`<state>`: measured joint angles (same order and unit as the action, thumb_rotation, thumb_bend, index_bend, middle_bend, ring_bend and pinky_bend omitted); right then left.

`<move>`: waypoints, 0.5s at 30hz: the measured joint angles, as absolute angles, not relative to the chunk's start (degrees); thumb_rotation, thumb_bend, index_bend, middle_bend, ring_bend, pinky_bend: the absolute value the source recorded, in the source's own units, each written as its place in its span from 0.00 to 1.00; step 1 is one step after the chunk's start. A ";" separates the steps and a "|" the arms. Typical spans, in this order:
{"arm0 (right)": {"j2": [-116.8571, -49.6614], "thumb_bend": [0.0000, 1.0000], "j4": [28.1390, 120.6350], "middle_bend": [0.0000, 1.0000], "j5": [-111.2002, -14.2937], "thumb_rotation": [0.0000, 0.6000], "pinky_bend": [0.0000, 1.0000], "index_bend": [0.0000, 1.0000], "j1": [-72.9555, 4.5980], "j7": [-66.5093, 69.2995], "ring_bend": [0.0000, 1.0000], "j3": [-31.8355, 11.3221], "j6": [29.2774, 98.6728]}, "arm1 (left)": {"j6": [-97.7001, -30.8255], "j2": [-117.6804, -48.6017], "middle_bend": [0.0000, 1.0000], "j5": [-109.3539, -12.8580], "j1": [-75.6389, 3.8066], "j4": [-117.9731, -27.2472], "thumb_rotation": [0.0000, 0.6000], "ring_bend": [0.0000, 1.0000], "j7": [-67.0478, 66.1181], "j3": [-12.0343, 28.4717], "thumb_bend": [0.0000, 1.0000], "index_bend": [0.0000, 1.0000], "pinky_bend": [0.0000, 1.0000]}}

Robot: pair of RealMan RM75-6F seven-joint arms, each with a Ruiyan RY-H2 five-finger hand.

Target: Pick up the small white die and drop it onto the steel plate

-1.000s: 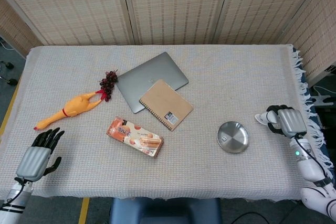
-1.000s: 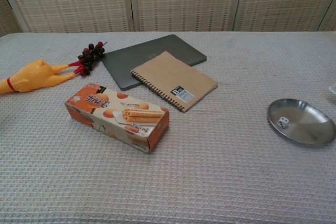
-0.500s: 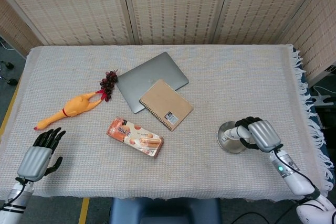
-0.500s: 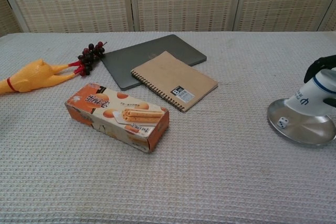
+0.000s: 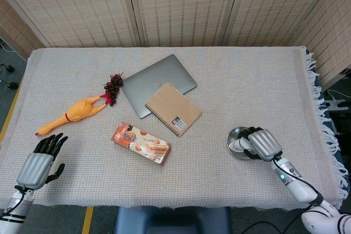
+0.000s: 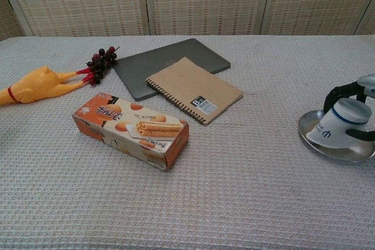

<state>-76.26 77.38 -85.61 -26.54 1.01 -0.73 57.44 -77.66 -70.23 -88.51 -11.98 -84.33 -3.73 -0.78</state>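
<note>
My right robot hand (image 5: 258, 143) sits low over the round steel plate (image 5: 235, 135), covering most of it; in the chest view the white cup it holds reaches down into the dish. The small white die still lies on the plate, and the fingers are closed on the cup. My left robot hand (image 5: 39, 160) hovers above the near left corner of the cloth-covered surface (image 5: 219, 75), fingers spread and holding nothing. Farther left on the surface lie a yellow rubber chicken (image 5: 71, 113), a small bunch of dark grapes (image 5: 113, 87), a grey closed laptop (image 5: 151, 80) and a brown spiral notebook (image 5: 173, 109) overlapping the laptop's near corner. An orange biscuit box (image 5: 141, 143) lies just in front of them.
</note>
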 measured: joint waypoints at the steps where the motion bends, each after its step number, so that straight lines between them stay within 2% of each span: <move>1: -76.39 0.27 77.16 0.39 -85.21 1.00 0.38 0.49 -26.54 0.67 0.26 -0.79 57.31 | -77.74 -70.21 0.00 -88.55 -11.95 -84.34 1.00 0.00 -3.69 -0.78 0.42 0.00 0.11; 7: -76.99 0.27 75.44 0.39 -82.40 1.00 0.38 0.49 -26.42 -2.63 0.26 -1.24 56.30 | -77.55 -70.20 0.00 -88.17 -11.98 -84.14 1.00 0.00 -3.35 -0.62 0.42 0.00 0.11; 15: -80.59 0.27 70.97 0.39 -80.98 1.00 0.38 0.49 -25.82 -4.40 0.26 -2.64 59.03 | -77.06 -70.34 0.00 -88.23 -12.16 -84.19 1.00 0.00 -3.52 -0.79 0.42 0.00 0.11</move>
